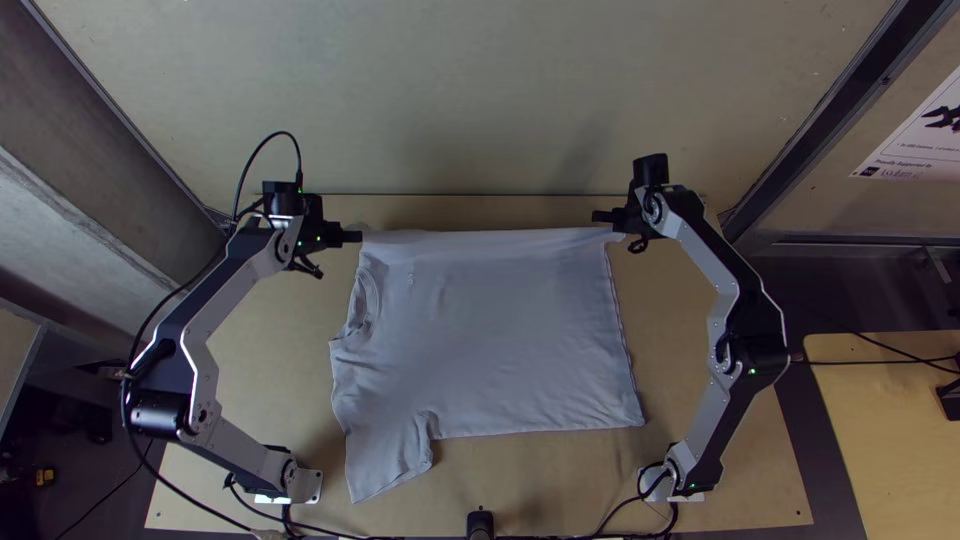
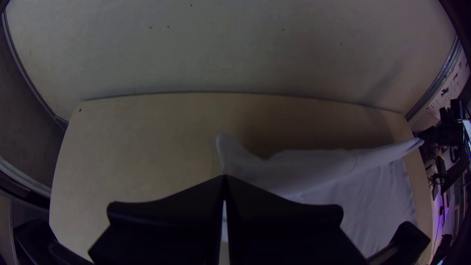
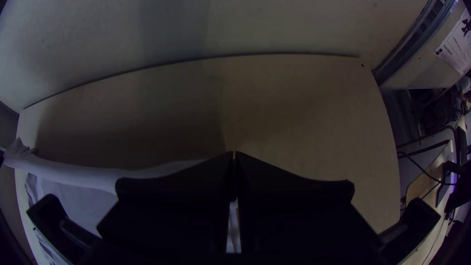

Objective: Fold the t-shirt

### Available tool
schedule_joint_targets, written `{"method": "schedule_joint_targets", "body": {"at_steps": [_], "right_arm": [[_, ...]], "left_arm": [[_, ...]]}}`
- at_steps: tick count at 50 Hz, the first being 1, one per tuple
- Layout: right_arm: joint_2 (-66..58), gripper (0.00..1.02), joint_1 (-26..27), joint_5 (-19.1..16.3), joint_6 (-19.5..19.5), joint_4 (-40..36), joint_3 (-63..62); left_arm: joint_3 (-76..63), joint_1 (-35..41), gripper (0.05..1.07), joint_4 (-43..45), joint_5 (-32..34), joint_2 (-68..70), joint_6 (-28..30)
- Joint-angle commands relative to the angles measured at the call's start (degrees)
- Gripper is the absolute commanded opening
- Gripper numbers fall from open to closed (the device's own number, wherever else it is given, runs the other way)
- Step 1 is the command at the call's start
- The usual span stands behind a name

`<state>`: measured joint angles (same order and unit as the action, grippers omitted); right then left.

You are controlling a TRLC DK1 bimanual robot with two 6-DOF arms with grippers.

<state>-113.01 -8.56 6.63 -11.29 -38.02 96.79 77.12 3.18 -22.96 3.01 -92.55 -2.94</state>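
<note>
The pale t-shirt [image 1: 490, 330] lies mostly spread, its neckline toward the left and one sleeve at the lower left. Its far edge is held up between the two grippers. My left gripper [image 1: 352, 237] is at the far left corner; in the left wrist view this gripper [image 2: 224, 179] is shut on the t-shirt [image 2: 314, 172], with a bit of cloth standing past the fingertips. At the far right corner is my right gripper [image 1: 606, 217]. The right wrist view has that gripper [image 3: 234, 154] shut on the t-shirt [image 3: 88, 176], whose raised edge stretches away as a taut band.
Bare wooden table [image 1: 540, 490] surrounds the cloth, with a narrow strip beyond its far edge. A pale wall [image 1: 480, 100] rises behind the table. Cables [image 1: 350, 534] run along the near edge, beside a small black post [image 1: 480, 524].
</note>
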Motion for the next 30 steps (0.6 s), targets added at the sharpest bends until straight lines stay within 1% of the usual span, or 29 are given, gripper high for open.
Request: {"method": "schedule_joint_targets", "body": {"at_steps": [1,19,30], "right_arm": [[3.94,0.02,0.47,0.4,0.74,1.28,-4.95],[12.29,0.02,0.47,1.1,1.01,4.36,-17.34],[14.84,0.02,-0.23,1.54,1.01,6.73,-23.49]], "left_arm": [[-4.88,0.16,0.08,0.28,0.25,4.57,0.83],[-16.21,-0.37,0.08,0.37,0.25,14.86,0.83],[-25.0,-0.54,0.08,1.08,0.25,21.27,0.83]]}}
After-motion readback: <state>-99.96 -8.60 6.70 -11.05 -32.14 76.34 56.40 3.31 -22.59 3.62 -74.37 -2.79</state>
